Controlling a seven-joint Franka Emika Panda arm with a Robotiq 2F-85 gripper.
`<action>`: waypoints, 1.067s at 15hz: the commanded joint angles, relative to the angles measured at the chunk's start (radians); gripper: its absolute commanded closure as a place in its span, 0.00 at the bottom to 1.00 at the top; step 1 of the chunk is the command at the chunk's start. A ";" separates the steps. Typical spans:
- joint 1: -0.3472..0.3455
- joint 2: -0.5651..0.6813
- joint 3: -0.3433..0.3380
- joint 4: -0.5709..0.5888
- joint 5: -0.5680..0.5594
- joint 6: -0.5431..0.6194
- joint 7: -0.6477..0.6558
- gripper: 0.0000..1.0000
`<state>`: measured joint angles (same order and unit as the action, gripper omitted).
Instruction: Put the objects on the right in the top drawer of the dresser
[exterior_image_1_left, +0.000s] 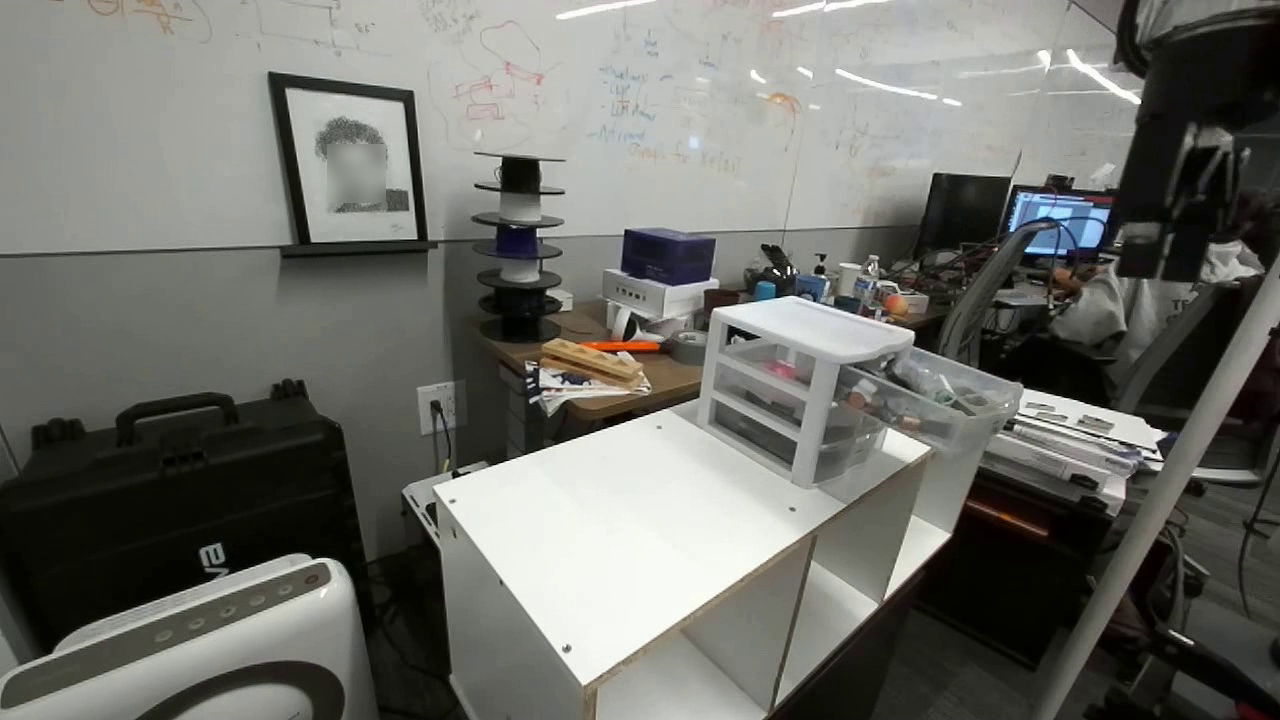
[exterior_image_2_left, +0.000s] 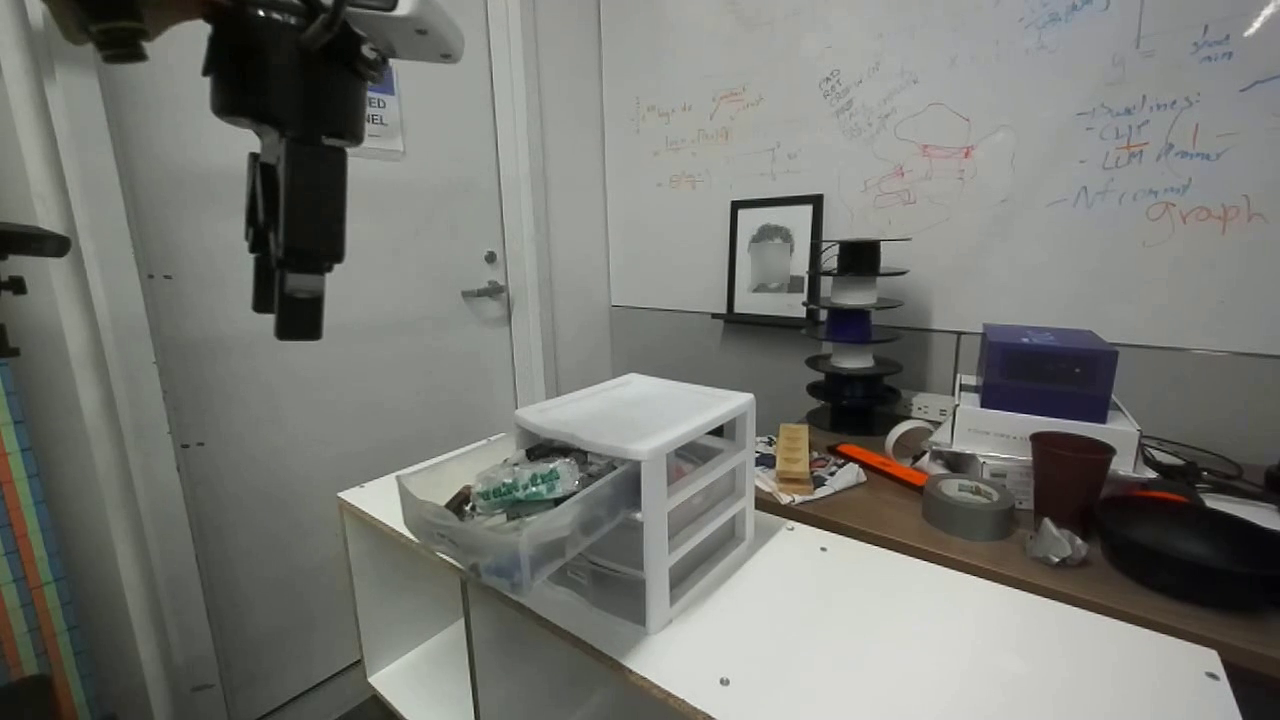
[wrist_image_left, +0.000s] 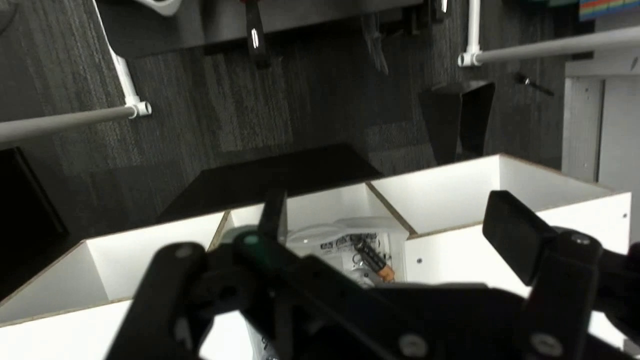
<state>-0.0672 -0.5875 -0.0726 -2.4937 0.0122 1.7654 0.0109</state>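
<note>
On the white cabinet (exterior_image_2_left: 950, 620) stands the small dresser (exterior_image_2_left: 655, 540), its top drawer (exterior_image_2_left: 450, 530) pulled out and full, a green-and-white packet (exterior_image_2_left: 530, 482) lying in it. The dresser's roof (exterior_image_2_left: 640, 410) covers the drawer's inner end. Above and well apart from both, the gripper (exterior_image_2_left: 282, 305) hangs in front of a grey door (exterior_image_2_left: 410, 350) in an exterior view; the wrist view shows its jaws spread wide. Alongside the cabinet runs a brown desk (exterior_image_2_left: 885, 512), crowded with a stack of spools (exterior_image_2_left: 855, 330), a purple box (exterior_image_2_left: 1048, 375) on a white box (exterior_image_2_left: 1045, 432), a roll of grey tape (exterior_image_2_left: 968, 515), a dark red cup (exterior_image_2_left: 1070, 480) and a black pan (exterior_image_2_left: 1190, 555). A pale pole (exterior_image_1_left: 1170, 480) slants across an exterior view; a black case (exterior_image_1_left: 180, 500) and a white machine (exterior_image_1_left: 330, 610) stand near the cabinet.
</note>
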 joint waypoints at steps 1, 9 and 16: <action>-0.004 -0.018 -0.024 -0.051 -0.041 -0.030 -0.099 0.00; -0.049 0.129 -0.102 -0.186 -0.196 0.211 -0.213 0.00; -0.049 0.251 -0.101 -0.242 -0.209 0.546 -0.249 0.25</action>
<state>-0.1096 -0.3835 -0.1765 -2.7259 -0.1785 2.2008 -0.2140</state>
